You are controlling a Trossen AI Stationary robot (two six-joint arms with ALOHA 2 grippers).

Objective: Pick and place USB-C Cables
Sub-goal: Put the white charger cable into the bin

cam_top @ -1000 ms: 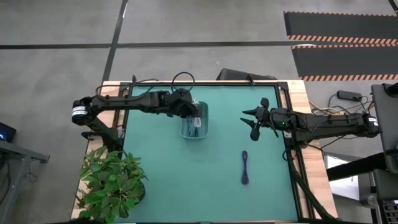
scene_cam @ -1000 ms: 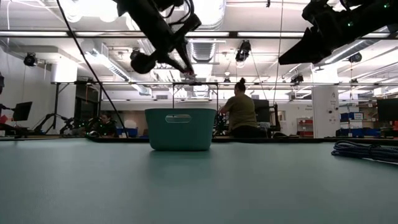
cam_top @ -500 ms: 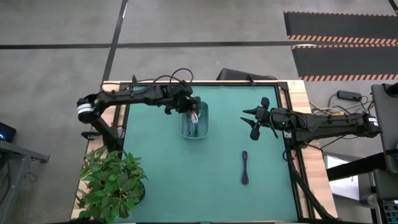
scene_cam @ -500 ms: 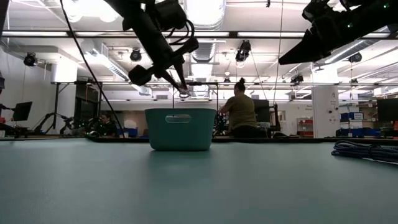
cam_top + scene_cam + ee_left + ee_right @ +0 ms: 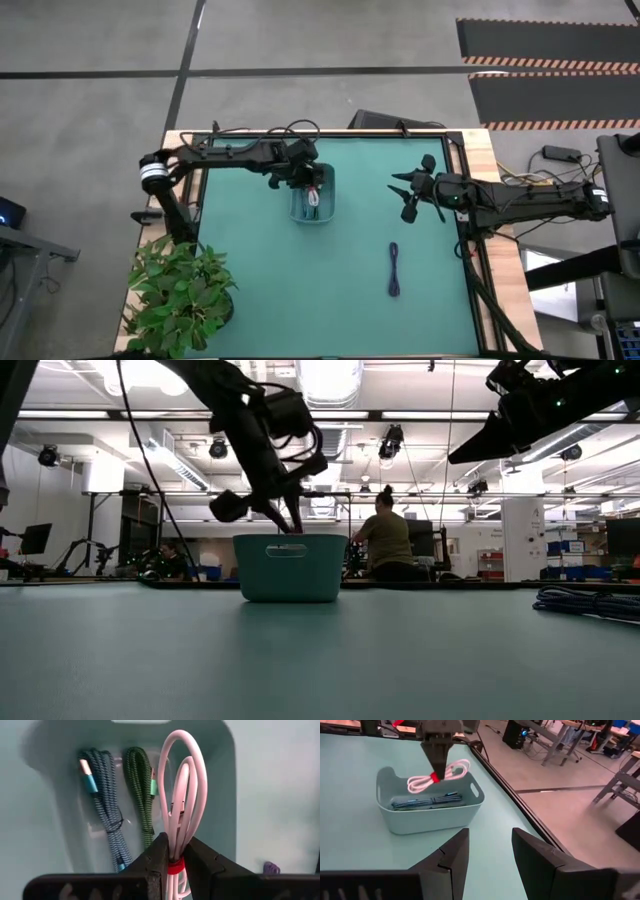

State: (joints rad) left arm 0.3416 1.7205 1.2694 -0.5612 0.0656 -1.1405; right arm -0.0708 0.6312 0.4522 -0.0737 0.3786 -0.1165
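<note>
The left claw point(image 5: 175, 851) hangs over the pale teal bin point(image 5: 311, 205) near the far middle of the green table point(image 5: 340, 300), its fingers point(image 5: 156, 857) pinched narrow on the white cable point(image 5: 182, 795), gripping the bundle at its red tie point(image 5: 175, 867). From the right wrist view the white loops hang level above the bin's open top, held just over the rim. In the low view the claw's tip dips to the bin's upper edge.

Inside the bin, two more bundles lie side by side on the bottom: the blue cable point(image 5: 105, 815) and the dark green cable point(image 5: 142, 795), both stretched lengthwise and just beside each other. The white loops hang over them, beside the green one.

The purple cable point(image 5: 394, 270) lies by itself on the bare table, well apart from the bin, toward the right arm's side and nearer the front edge.

The right claw point(image 5: 409, 196) waits in the air over the right part of the table, its fingers spread wide and holding nothing.

A potted plant point(image 5: 180, 295) stands at the table's front left corner. A person point(image 5: 385, 540) sits in the room behind the table.
</note>
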